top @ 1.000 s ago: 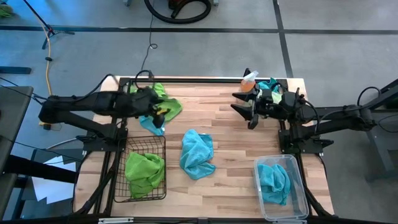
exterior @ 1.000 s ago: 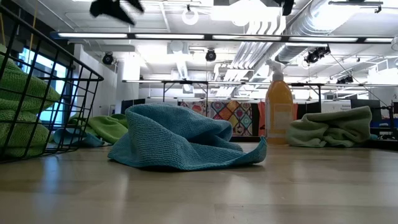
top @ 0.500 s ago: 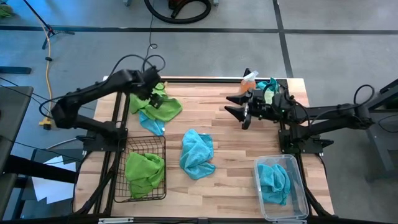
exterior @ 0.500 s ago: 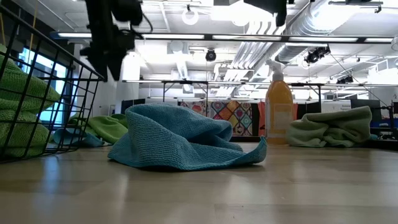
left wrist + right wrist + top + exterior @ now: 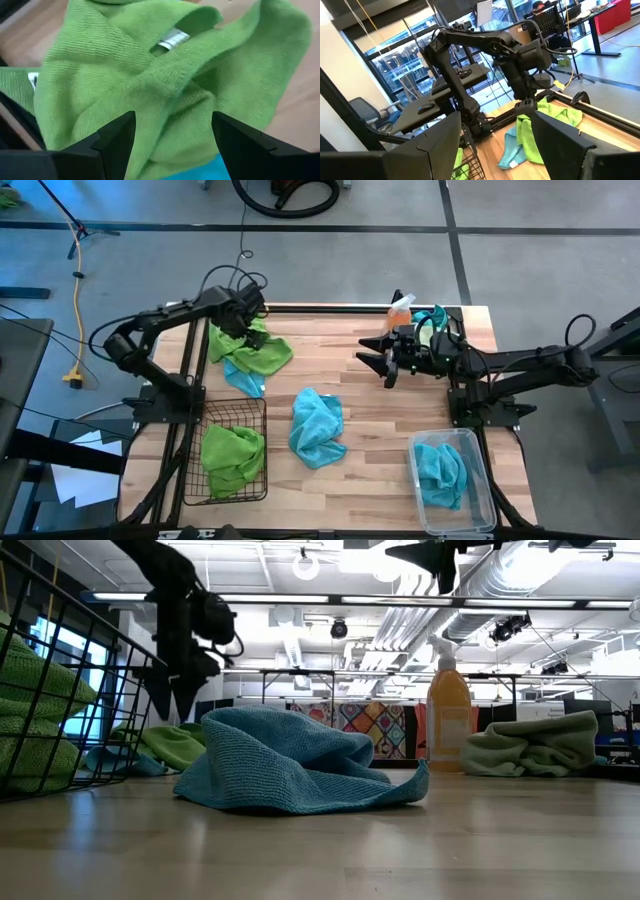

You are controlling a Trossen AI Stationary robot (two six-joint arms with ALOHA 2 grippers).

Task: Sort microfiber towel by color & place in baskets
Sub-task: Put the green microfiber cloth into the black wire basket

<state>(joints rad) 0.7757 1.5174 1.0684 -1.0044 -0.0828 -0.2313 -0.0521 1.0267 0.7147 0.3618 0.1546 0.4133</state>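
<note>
Left hand point(image 5: 172, 132) hovers part open just above the green towel point(image 5: 165, 80), holding nothing.

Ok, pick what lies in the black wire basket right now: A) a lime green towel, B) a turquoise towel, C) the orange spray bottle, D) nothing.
A: in the high view a lime green towel sits inside the black wire basket, while the turquoise one lies in the clear plastic basket.
</note>
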